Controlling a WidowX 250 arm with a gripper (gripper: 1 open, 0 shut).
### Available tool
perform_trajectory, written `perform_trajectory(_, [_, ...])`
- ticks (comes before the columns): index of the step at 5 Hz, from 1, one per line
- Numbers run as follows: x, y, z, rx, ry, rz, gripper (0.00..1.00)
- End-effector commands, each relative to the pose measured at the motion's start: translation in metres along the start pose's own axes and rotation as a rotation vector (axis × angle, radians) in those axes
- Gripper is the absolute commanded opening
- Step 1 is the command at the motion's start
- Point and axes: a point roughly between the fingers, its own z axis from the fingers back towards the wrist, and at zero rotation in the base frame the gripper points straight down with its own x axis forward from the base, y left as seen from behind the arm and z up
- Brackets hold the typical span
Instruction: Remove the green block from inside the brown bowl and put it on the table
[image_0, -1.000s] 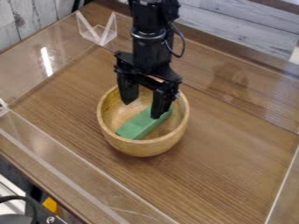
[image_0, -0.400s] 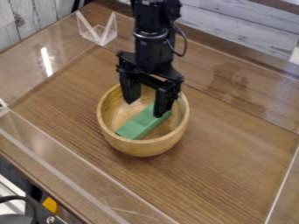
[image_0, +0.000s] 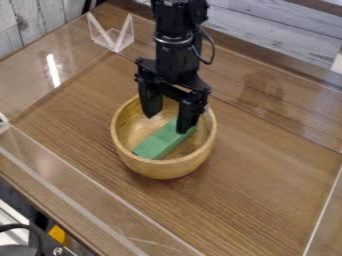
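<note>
The brown bowl (image_0: 155, 163) sits in the middle of the table (image_0: 267, 180). Inside it lies the green block (image_0: 160, 145), slanted from lower left to upper right, its upper end leaning toward the bowl's far rim. My black gripper (image_0: 166, 118) hangs straight down over the bowl, open, with one finger (image_0: 144, 108) on the left of the block and the other on its upper right end. The fingertips reach below the rim. I cannot tell whether the fingers touch the block.
Clear acrylic walls (image_0: 54, 60) edge the table on the left, front and right. A clear bracket (image_0: 112, 33) stands at the back left. Bare wood-grain surface lies to the right of and behind the bowl.
</note>
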Motion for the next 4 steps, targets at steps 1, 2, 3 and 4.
perform_trajectory(1, [0.0094,0.0024,0.0111,0.011,-0.046,-0.004,1.0])
perform_trajectory(2, [0.0098,0.0032,0.011,0.01,-0.045,-0.003,1.0])
perform_trajectory(3, [0.0097,0.0046,0.0099,0.01,-0.041,-0.006,1.0])
perform_trajectory(4, [0.0095,0.0053,0.0101,0.008,-0.039,-0.005,1.0])
